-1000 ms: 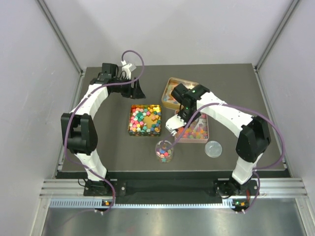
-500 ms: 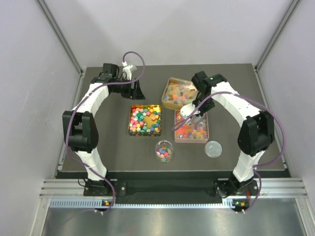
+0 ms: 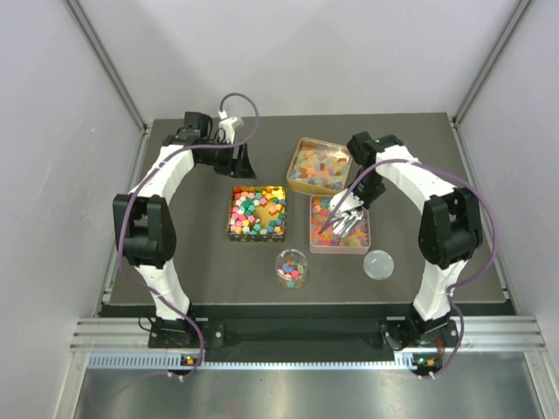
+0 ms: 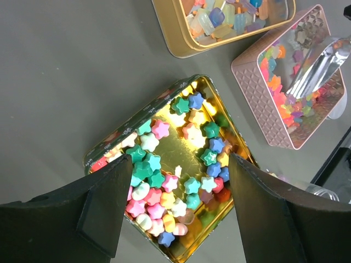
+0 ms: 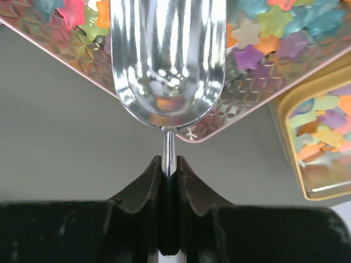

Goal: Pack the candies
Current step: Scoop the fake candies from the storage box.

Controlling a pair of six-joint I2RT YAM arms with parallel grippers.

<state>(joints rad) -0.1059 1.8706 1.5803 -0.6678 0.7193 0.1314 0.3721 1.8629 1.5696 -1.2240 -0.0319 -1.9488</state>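
Probably lab: white enclosure [image 3: 306,61], 2 robot arms [image 3: 166,175].

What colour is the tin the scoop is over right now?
The tin is pale pink with a diamond-embossed wall, clearest in the left wrist view.

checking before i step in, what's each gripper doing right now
Left gripper: open, holding nothing.
Right gripper: shut on the handle of the metal scoop.

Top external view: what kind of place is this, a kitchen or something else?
Probably a robot test cell in a laboratory: plain white walls enclose a dark grey table, and the white-and-black left arm and right arm are bolted to an aluminium rail at its near edge.
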